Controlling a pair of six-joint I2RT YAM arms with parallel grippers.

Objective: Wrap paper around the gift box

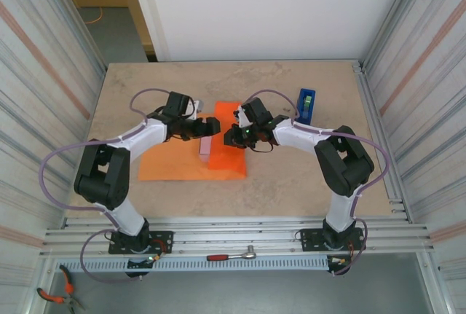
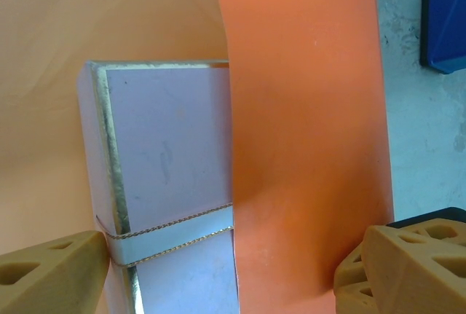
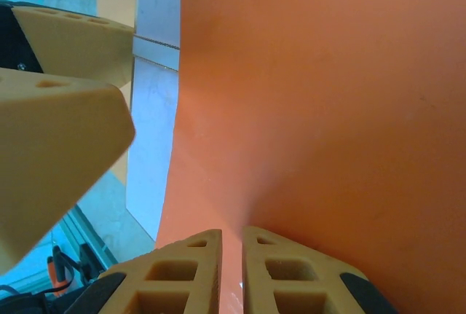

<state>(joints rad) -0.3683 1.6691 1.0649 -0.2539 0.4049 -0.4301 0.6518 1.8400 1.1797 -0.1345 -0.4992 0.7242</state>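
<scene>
Two pincers meet at the half-wrapped gift box point(image 1: 205, 146) in the middle of the worktop point(image 1: 291, 183).
The left pincer point(image 1: 207, 126) stands spread wide, one finger point(image 2: 51, 274) left of the pink box and the other right of the paper point(image 2: 306, 146) flap folded up over it. The box rests on the orange sheet. Just right of it, the right pincer point(image 1: 231, 136) is closed on the raised flap's edge, with paper nipped between its pads point(image 3: 193, 274).
</scene>
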